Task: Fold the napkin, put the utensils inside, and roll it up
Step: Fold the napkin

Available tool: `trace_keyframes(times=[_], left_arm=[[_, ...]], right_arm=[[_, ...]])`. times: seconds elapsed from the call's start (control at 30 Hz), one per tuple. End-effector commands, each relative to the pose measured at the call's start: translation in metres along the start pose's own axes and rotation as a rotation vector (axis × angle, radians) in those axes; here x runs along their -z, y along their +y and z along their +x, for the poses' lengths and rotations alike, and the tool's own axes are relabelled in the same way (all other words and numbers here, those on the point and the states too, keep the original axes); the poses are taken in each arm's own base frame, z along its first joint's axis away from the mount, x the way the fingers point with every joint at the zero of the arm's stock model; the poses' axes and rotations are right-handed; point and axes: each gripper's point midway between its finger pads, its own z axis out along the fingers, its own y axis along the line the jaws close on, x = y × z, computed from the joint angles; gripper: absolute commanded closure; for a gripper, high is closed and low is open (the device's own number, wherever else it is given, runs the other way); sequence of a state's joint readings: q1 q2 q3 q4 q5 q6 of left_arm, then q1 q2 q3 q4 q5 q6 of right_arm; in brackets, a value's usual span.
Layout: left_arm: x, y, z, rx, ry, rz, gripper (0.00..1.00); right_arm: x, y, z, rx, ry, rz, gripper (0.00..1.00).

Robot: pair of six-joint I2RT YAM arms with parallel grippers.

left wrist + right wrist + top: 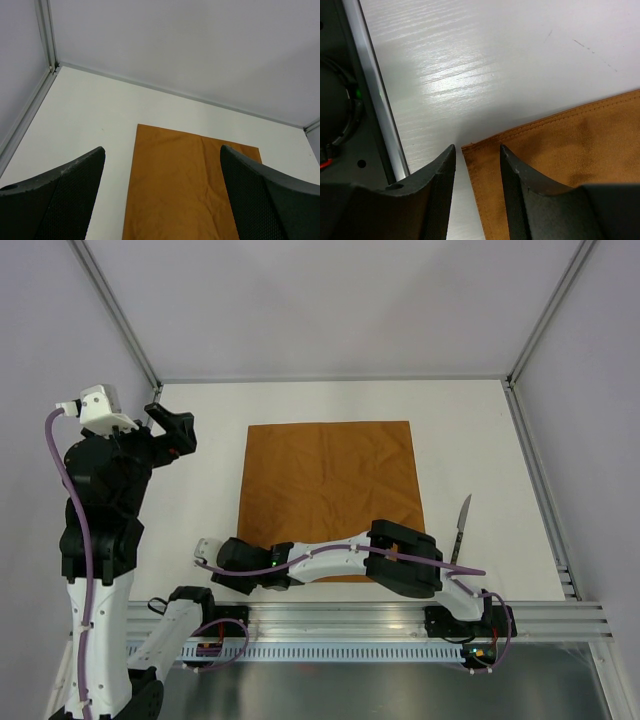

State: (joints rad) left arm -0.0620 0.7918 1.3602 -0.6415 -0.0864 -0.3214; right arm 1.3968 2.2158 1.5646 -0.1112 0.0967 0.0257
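Note:
The rust-orange napkin [330, 490] lies flat and unfolded in the middle of the white table. One grey metal utensil [460, 528], a knife, lies on the table just right of the napkin's near right corner. My right gripper [230, 568] reaches left along the napkin's near edge. In the right wrist view it [477, 146] is open by a narrow gap and straddles the napkin's [580, 145] near left corner, without clamping it. My left gripper [172, 428] is raised at the left, wide open and empty. In the left wrist view it [162, 147] looks down on the napkin [185, 190].
A metal rail [380, 618] runs along the near table edge, close to the right gripper, and shows in the right wrist view [375, 100]. Grey walls and frame posts [125, 320] bound the far and side edges. Purple cables trail along both arms.

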Motion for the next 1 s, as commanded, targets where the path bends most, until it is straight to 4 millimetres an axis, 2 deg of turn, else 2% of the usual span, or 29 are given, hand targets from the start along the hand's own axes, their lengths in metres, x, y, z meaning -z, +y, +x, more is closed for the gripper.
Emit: trace_keyframes(times=[0.0, 0.23, 0.4, 0.57, 0.73, 0.97], left_arm=[[-0.001, 0.005, 0.002, -0.006, 0.0, -0.023, 0.0], [-0.003, 0.008, 0.006, -0.005, 0.005, -0.034, 0.0], [-0.004, 0.008, 0.007, -0.004, 0.008, -0.035, 0.0], [-0.004, 0.008, 0.005, -0.003, 0.003, -0.037, 0.0], [-0.005, 0.008, 0.004, -0.002, -0.002, -0.038, 0.0], [-0.008, 0.01, 0.011, 0.003, 0.012, -0.043, 0.0]], right_arm=[[-0.004, -0.004, -0.015, 0.013, -0.044, 0.04, 0.53], [-0.007, -0.005, -0.012, 0.015, -0.038, 0.046, 0.71], [-0.002, -0.007, -0.021, 0.015, -0.052, 0.057, 0.85], [0.009, -0.007, -0.039, 0.01, -0.079, 0.051, 0.9], [0.025, -0.009, -0.064, 0.04, -0.119, 0.053, 0.91], [0.043, -0.027, -0.076, 0.043, -0.142, 0.094, 0.94]])
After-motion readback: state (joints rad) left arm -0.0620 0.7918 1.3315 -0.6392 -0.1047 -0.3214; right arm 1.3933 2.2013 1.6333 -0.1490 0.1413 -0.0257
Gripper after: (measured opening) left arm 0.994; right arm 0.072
